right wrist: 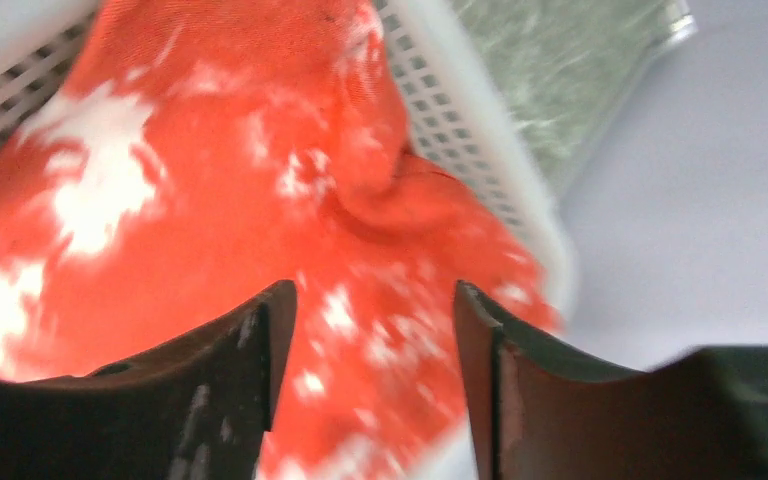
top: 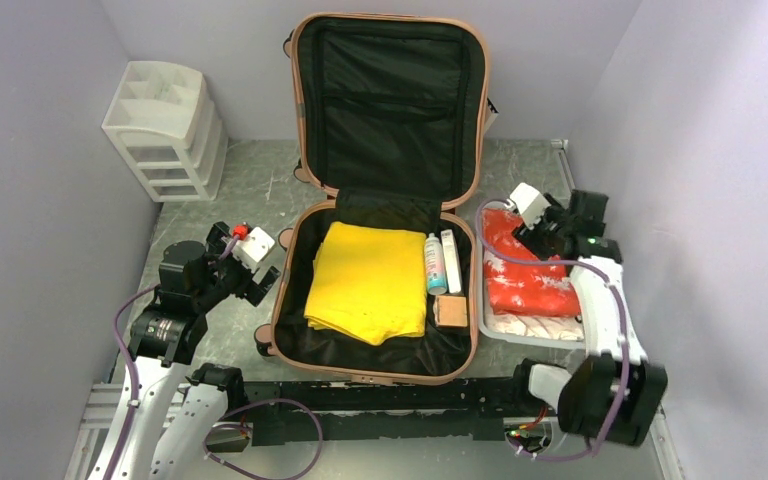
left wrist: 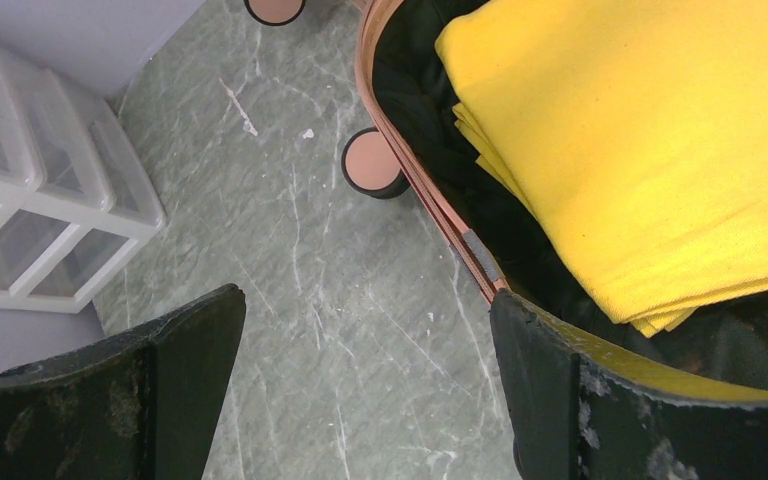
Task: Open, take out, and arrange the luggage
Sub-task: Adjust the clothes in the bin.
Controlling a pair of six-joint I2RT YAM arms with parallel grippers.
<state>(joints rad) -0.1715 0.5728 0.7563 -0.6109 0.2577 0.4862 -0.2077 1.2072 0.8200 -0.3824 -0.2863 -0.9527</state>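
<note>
Right hand (right wrist: pixel 370 300), part-open, hovers over red cloth (right wrist: pixel 160 200) in basket (right wrist: pixel 460 130) at frame right, seemingly released; lifting straight avoids snagging.

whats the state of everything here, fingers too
luggage, open, lid standing up
yellow cloth, folded, lying in the luggage
spray bottle, lying flat in the luggage
red cloth, crumpled in the white basket
drawer unit, drawers shut
left fingers, open, holding nothing
right fingers, open above the red cloth
</note>
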